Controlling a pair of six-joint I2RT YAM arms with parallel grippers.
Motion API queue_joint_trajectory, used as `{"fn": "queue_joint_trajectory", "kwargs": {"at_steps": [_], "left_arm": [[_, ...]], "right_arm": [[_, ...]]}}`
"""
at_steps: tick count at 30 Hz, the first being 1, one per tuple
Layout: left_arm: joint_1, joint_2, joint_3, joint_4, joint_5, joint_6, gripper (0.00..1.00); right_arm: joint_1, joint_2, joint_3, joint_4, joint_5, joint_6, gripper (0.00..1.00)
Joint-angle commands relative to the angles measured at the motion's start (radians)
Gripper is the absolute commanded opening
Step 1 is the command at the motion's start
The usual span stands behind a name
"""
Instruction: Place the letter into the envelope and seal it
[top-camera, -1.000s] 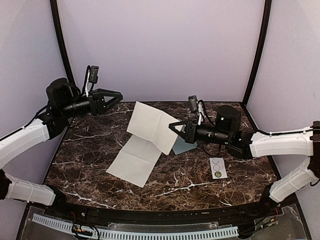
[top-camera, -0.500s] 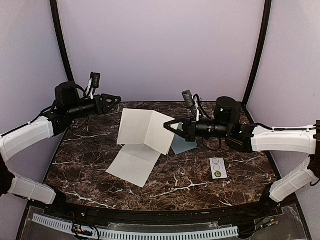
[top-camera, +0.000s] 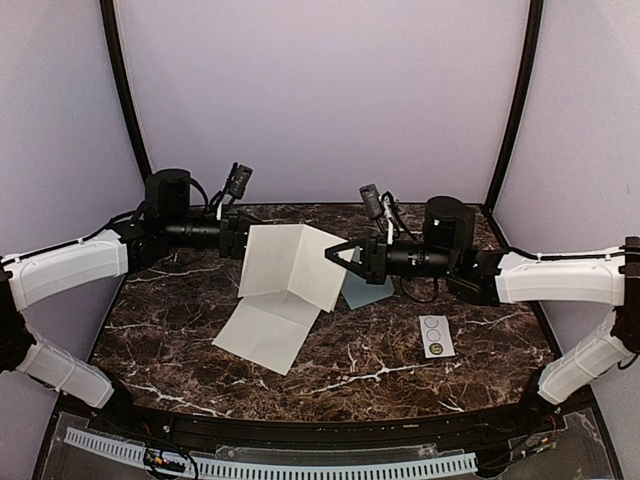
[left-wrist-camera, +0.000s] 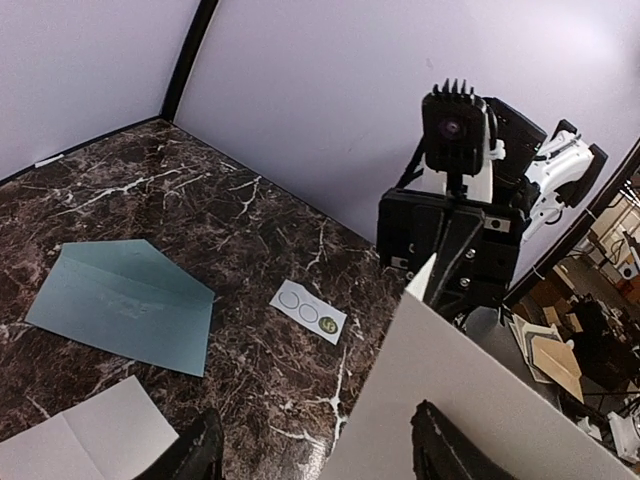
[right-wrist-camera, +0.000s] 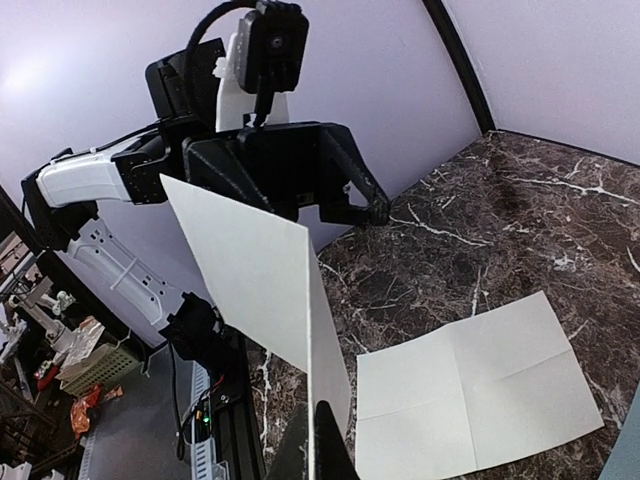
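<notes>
Change: left gripper (top-camera: 238, 238) has swung in to the raised edge of the creased off-white paper letter (top-camera: 285, 275), fingers (left-wrist-camera: 200, 455) open behind it. Right gripper (top-camera: 338, 255) pinches the opposite edge, whole sheet in the air. Pale blue-green paper envelope (top-camera: 366, 292) lies flat, unfilled; folding likely next.

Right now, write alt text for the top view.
The right fingers pinch one edge of a creased off-white letter, held above a dark marble table; the open left fingers sit at its opposite edge. A blue-green envelope lies nearby.
</notes>
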Motion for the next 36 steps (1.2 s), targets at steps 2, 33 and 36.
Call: {"fn": "queue_joint_trajectory", "kwargs": {"at_steps": [2, 33, 36], "left_arm": [[-0.016, 0.017, 0.031, -0.007, 0.131, 0.034, 0.63], [-0.083, 0.095, 0.011, 0.101, 0.258, -0.069, 0.47], [-0.084, 0.095, 0.009, 0.114, 0.271, -0.076, 0.42]], "right_arm": [[-0.013, 0.013, 0.006, 0.083, 0.052, 0.059, 0.0], [-0.024, 0.107, 0.045, 0.18, -0.211, 0.119, 0.0], [-0.024, 0.111, 0.048, 0.18, -0.213, 0.12, 0.0]]}}
